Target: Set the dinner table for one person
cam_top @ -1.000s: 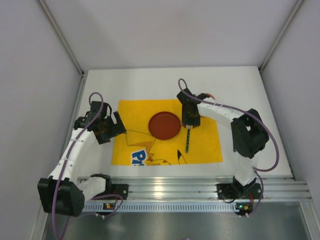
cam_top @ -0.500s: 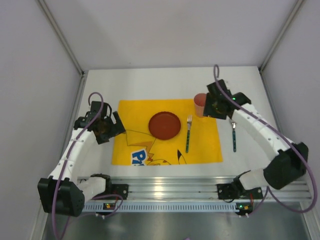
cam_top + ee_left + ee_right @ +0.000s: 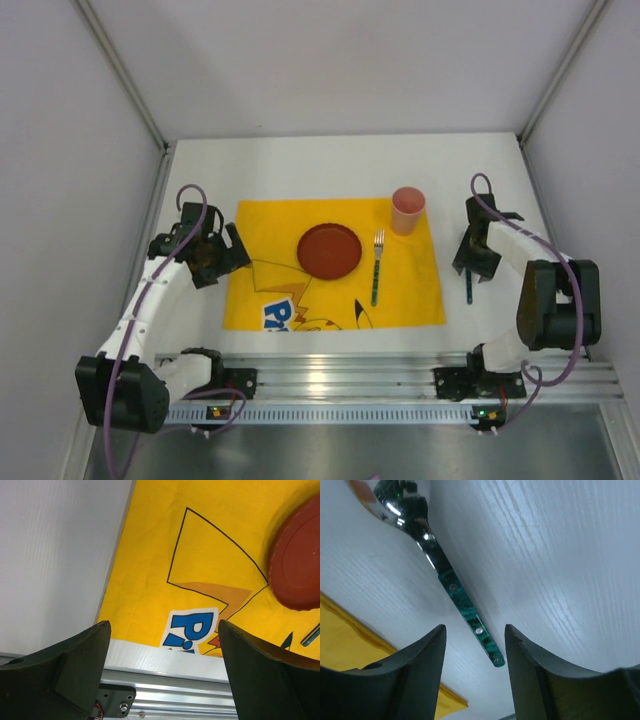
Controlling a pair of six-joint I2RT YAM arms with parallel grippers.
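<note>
The white dinner table (image 3: 300,170) carries a yellow cartoon placemat (image 3: 260,235). On the mat are a red plate (image 3: 328,250), a green-handled fork (image 3: 377,268) just to its right, and a pink cup (image 3: 407,210) at the far right corner. A second green-handled metal utensil (image 3: 468,288) lies on the bare table to the right of the mat. My right gripper (image 3: 473,262) hangs low over it, open. In the right wrist view the handle end (image 3: 470,617) lies between the open gripper (image 3: 475,645), untouched. My left gripper (image 3: 226,252) is open and empty at the mat's left edge (image 3: 165,635).
The ridged aluminium rail (image 3: 350,375) runs along the table's near edge and also shows in the left wrist view (image 3: 175,690). Grey walls close in the left, back and right. The plate (image 3: 295,565) shows at the right of the left wrist view.
My right gripper has left the pink cup standing on the mat's far right corner and moved right and down over the utensil beside the mat. The left arm has not moved.
</note>
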